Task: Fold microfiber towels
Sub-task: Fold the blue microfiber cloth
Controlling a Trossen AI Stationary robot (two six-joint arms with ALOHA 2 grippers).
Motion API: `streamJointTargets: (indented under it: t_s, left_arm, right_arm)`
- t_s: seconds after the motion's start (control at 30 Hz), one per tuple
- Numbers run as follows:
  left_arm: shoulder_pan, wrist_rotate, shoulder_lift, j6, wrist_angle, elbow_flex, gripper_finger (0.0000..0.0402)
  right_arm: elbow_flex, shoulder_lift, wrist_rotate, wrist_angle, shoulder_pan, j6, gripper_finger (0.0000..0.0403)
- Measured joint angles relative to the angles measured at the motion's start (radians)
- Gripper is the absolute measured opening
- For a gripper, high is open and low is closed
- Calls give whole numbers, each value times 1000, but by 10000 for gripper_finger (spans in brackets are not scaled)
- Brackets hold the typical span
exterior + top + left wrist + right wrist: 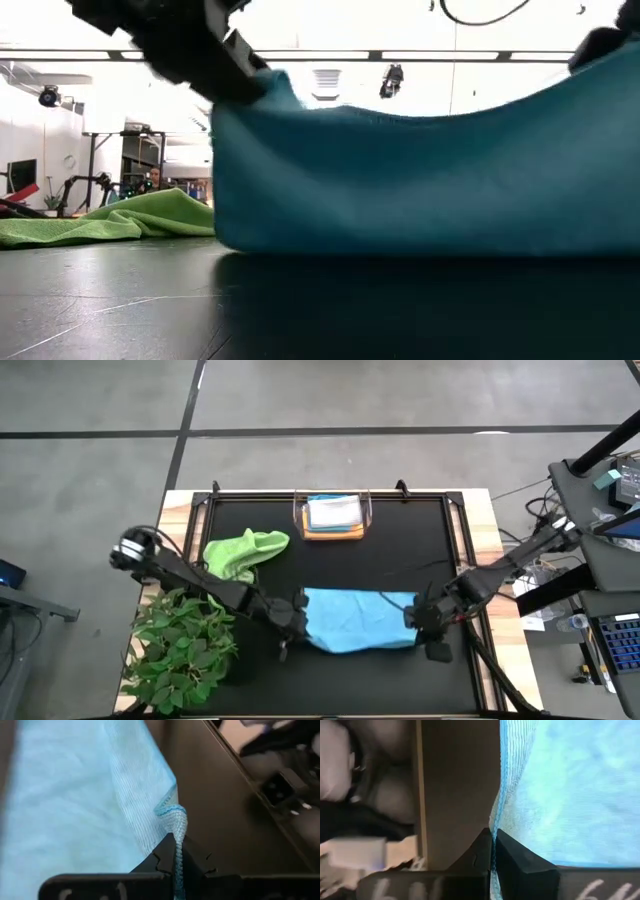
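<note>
High view: both tools pinch the light blue towel (355,620); lime green towel (245,552) nearby.

Looks like a robotics lab or big workshop hall. The black work table (330,670) sits on bare grey concrete floor (90,410), and behind the table there's a high ceiling with strip lights (420,55), metal racks (110,160) and a person (153,180) seated at the back.

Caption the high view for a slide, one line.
Left gripper and right gripper pinch opposite edges of the light blue towel mid-table; lime green towel waits nearby.
</note>
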Motion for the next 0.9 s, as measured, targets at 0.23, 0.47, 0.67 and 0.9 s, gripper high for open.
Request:
streamJointTargets:
  t_s: [0.23, 0.47, 0.67, 0.9]
  left_arm:
    - [-37, 114, 118, -115, 15, 20, 0]
    - [9, 87, 111, -121, 1, 4, 0]
    - [76, -57, 104, -128, -91, 2, 0]
    - [142, -130, 105, -128, -118, -4, 0]
  right_arm:
    - [-77, 105, -129, 127, 5, 30, 9]
    - [-84, 138, -45, 94, -15, -32, 9]
    - [-84, 138, 66, -1, -44, -80, 9]
    - [-90, 139, 189, -81, -90, -92, 9]
